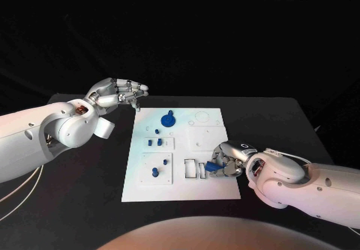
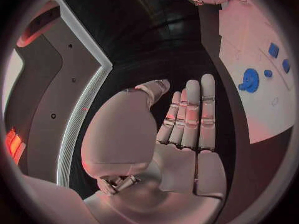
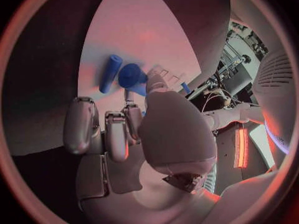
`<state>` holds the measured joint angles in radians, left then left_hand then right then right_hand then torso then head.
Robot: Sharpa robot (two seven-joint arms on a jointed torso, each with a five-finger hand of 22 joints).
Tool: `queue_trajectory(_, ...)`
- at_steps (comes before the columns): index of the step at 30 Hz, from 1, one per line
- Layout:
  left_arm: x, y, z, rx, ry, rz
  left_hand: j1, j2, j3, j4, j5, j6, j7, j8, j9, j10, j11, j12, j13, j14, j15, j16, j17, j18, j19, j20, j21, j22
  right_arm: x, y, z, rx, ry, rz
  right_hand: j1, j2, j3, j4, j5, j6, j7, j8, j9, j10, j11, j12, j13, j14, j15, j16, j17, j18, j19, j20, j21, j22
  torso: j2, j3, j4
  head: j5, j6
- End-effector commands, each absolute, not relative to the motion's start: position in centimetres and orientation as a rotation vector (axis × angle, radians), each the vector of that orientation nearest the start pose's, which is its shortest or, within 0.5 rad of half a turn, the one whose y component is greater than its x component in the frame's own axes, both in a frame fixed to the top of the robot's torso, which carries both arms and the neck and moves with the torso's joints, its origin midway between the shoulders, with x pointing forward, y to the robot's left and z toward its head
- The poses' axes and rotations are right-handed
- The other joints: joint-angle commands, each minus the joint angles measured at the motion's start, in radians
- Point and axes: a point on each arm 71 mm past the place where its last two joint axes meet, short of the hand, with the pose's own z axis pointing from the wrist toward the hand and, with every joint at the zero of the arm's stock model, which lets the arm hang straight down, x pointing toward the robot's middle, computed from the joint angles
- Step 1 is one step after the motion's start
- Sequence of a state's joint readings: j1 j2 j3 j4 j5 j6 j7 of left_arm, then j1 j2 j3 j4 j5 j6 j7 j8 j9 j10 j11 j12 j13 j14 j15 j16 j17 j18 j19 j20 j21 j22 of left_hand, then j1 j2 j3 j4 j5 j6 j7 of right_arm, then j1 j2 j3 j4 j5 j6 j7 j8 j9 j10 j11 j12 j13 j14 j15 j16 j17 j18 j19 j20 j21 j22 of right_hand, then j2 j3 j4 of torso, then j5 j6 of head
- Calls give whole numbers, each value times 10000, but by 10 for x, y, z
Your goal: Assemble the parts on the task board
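I judge the job partly done: several blue parts [image 1: 168, 120] already stand in the task board [image 1: 210, 192], my right hand [image 1: 227, 160] pinches another blue part [image 1: 212, 167] by the slots near its front edge, and my left hand [image 1: 116, 92] hovers released off the far corner.

White arms, silver hands

Both arms are glossy white with rounded, bulbous wrist housings. The left arm [image 1: 45, 138] shows a copper-coloured fitting at its wrist joint, small dark screw holes, and thin pale cables trailing beneath it. The right arm [image 1: 307, 185] carries a small white ring marking and a dark rectangular panel. The left hand [image 1: 116, 94] and right hand [image 1: 229, 159] are silver, with segmented metallic fingers and smooth pale palm shells.
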<state>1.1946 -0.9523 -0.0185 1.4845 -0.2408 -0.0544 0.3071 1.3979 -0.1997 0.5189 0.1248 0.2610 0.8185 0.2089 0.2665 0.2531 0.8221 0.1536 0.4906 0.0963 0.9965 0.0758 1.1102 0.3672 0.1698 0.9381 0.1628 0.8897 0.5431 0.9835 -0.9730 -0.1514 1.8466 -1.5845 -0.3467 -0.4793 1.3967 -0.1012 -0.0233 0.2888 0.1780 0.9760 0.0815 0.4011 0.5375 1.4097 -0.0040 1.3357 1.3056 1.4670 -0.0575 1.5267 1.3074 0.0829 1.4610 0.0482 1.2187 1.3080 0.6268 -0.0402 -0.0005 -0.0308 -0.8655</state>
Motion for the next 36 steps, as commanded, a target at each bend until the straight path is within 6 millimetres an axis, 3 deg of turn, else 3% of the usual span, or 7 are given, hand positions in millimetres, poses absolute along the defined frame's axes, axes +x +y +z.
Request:
queue_trajectory(1,486,255,-176,-8533,16439,-15510,106,-17,7,-84,32,-90,69,47,-16,-76,6,39,-13,-85,-19,-36,11,152,-21,17,-39,-2,355,-191,-286,-441,19908,4879,82,175,84,-6,28,205,-98,71,29,85,9,81,64,808,-80,46,1451,-201,126,-39,111,1664,10,-1,-6,5,4)
queue_trajectory(16,486,254,-177,-8458,16514,-15586,106,-17,7,-84,32,-90,69,47,-16,-76,6,39,-13,-85,-19,-36,11,152,-21,17,-39,-2,355,-188,-269,1393,18433,6147,132,480,537,-18,34,433,-213,23,-88,276,-93,253,307,848,-166,124,1660,-250,224,-116,397,1780,-7,-3,-3,-19,-8)
queue_trajectory(25,486,252,-177,-8409,16536,-15644,118,-15,9,-97,32,-93,73,53,-18,-89,10,42,-15,-89,-17,-35,11,150,-21,15,-30,4,353,-182,-255,2452,17819,6927,309,415,699,-83,27,464,-237,1,-120,291,-120,251,330,852,-194,134,1684,-257,239,-145,439,1805,5,0,20,-10,60)
queue_trajectory(31,486,251,-177,-8394,16539,-15669,118,-15,9,-97,32,-93,73,53,-18,-89,10,42,-15,-89,-17,-35,11,150,-21,15,-30,4,353,-175,-257,2657,18295,7060,275,364,710,-51,16,464,-222,-11,-132,277,-110,222,307,851,-192,133,1683,-255,236,-150,424,1805,-1,-20,13,35,31)
queue_trajectory(36,486,250,-177,-8387,16542,-15682,118,-15,9,-97,32,-93,73,53,-18,-89,10,42,-15,-89,-17,-35,11,150,-21,15,-30,4,354,-168,-264,2665,18982,7018,58,339,738,22,6,472,-193,-34,-158,277,-84,202,310,851,-172,136,1691,-251,225,-145,383,1805,8,-13,7,50,11)
